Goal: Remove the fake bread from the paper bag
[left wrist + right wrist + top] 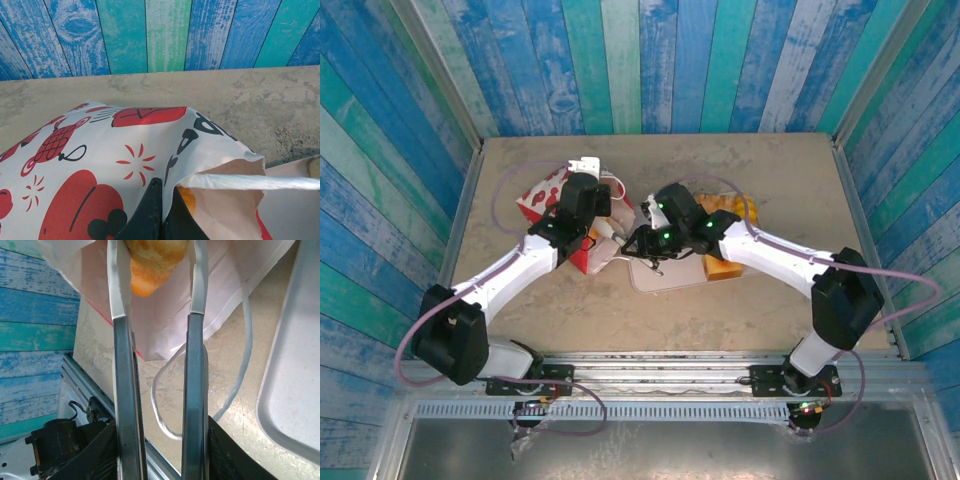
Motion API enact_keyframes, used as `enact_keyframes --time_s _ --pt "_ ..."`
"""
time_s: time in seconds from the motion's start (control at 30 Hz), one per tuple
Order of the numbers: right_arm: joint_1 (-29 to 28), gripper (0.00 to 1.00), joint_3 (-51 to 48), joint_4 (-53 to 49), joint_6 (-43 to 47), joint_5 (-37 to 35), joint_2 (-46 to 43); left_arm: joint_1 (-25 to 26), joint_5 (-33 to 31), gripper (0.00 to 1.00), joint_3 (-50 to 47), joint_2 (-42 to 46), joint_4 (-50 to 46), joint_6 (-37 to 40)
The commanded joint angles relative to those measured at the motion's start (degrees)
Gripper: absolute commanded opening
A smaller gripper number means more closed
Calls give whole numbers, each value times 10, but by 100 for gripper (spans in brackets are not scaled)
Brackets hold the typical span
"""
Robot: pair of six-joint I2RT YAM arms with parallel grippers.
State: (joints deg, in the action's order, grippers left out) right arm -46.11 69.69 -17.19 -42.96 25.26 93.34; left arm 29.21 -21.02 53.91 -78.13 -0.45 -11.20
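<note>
We hold the paper bag [100,160] by its rim with the left end effector [162,190] pinched shut, the right end effector [156,262] clamps one fake bread [152,265] with a pair of tongs at the bag's mouth, and other orange pieces [720,267] already lie outside the bag, so we judge the job partway done.

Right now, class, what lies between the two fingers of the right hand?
A pair of white-tipped tongs, gripping a golden-orange piece of fake bread, with the white inside of the paper bag behind it. The right wrist view shows this.
</note>
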Motion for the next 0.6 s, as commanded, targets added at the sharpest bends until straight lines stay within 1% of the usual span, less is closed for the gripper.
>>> enact_keyframes --time_s 0.0,0.13,0.33,0.57 --pt "-4 31 -10 -7 20 -11 -33 0 -15 0 9 11 11 -7" --pt "-4 31 -24 -24 25 -20 -62 0 -20 0 11 10 14 -10" --pt "-4 31 -52 -54 38 -39 -128 0 -26 0 11 5 15 -12" --pt "-4 31 -88 -112 39 -91 -223 0 -32 0 11 3 17 -18"
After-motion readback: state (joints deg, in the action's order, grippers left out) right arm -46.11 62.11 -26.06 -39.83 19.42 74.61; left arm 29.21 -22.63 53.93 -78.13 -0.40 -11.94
